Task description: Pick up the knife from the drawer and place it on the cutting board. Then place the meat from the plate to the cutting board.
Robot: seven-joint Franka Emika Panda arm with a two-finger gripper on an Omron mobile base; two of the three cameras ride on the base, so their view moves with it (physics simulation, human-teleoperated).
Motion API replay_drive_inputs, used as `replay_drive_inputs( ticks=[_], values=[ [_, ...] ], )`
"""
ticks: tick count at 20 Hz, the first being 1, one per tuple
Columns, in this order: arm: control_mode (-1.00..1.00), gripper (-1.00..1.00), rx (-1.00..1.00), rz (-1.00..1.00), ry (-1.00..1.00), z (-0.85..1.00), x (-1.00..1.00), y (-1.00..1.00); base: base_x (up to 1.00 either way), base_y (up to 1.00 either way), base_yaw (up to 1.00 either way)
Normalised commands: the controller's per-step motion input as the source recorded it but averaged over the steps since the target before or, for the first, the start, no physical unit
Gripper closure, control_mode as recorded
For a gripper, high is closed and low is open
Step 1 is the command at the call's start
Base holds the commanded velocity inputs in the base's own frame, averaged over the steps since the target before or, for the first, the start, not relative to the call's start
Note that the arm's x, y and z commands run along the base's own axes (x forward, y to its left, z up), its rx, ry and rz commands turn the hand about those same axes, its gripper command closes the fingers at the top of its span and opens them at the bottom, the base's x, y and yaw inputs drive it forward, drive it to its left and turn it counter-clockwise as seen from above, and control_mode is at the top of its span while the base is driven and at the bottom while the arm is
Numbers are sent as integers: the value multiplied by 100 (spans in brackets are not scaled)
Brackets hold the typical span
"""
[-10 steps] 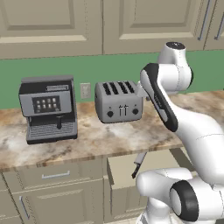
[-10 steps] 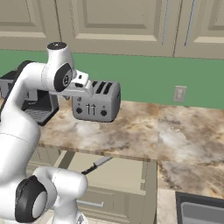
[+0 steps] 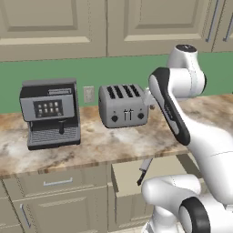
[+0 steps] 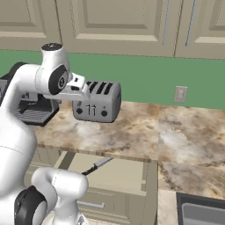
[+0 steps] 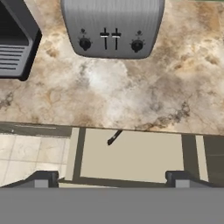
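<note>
The knife [image 5: 114, 137] lies in the open drawer [image 5: 131, 157], below the coffee machine [image 3: 50, 111] and toaster [image 3: 124, 105] on the bench [image 4: 132, 127]. The end effector [image 5: 112, 178] hangs above, jaws wide and empty. Judging from this, 0 of 2 placements are done.

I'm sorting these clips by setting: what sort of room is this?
A rendered home kitchen, most likely: a toaster and a coffee machine stand on a marble-look counter under beige wall cabinets, and an open drawer holds a knife.
</note>
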Motion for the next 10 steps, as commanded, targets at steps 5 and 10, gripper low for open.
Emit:
replay_drive_inputs(
  ticks=[5,10],
  values=[
    [-100,-100,0,1,-6,0,-36,1,0,0,0],
    [-100,-100,0,0,-6,-3,-37,6,0,0,0]
  ],
)
